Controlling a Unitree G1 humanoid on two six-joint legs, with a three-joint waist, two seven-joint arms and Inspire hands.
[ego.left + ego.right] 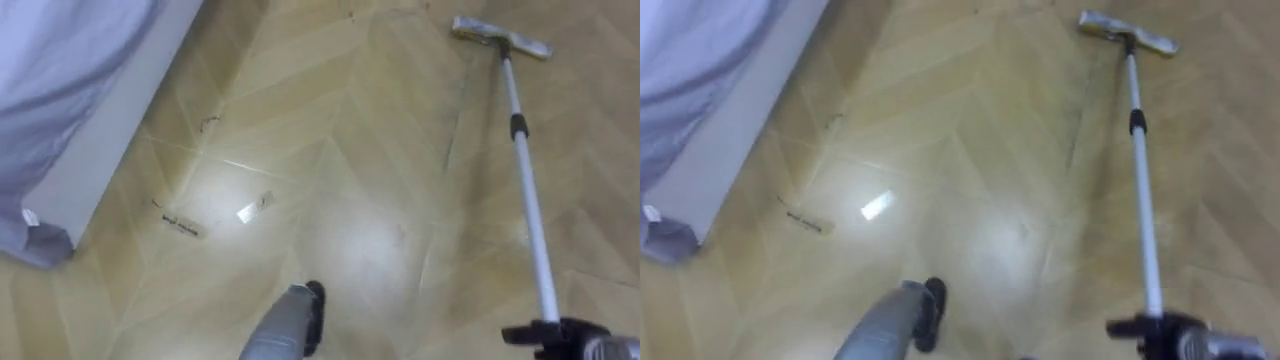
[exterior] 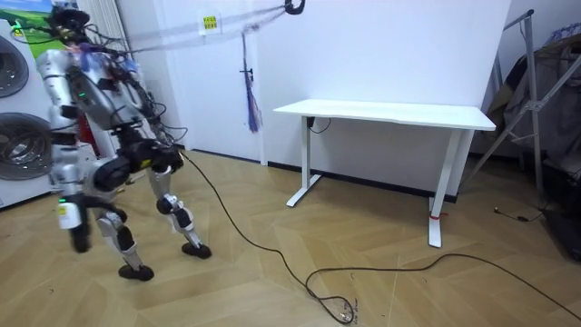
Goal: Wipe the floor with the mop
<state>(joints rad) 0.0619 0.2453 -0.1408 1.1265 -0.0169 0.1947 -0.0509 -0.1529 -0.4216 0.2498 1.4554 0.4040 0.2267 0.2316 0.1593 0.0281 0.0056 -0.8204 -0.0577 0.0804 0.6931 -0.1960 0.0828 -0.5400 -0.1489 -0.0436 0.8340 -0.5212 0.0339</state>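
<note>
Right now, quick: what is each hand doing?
Left hand: not in the eye views, whether open or closed cannot be told.
Right hand: closed on the mop handle's lower end.

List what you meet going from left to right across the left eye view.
bed → scraps lying on the floor → foot → mop

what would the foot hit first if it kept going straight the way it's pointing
Probably nothing but bare floor. The foot points ahead over open boards; the small scraps lie to its left, the mop well to its right. Depth is unclear.
</note>
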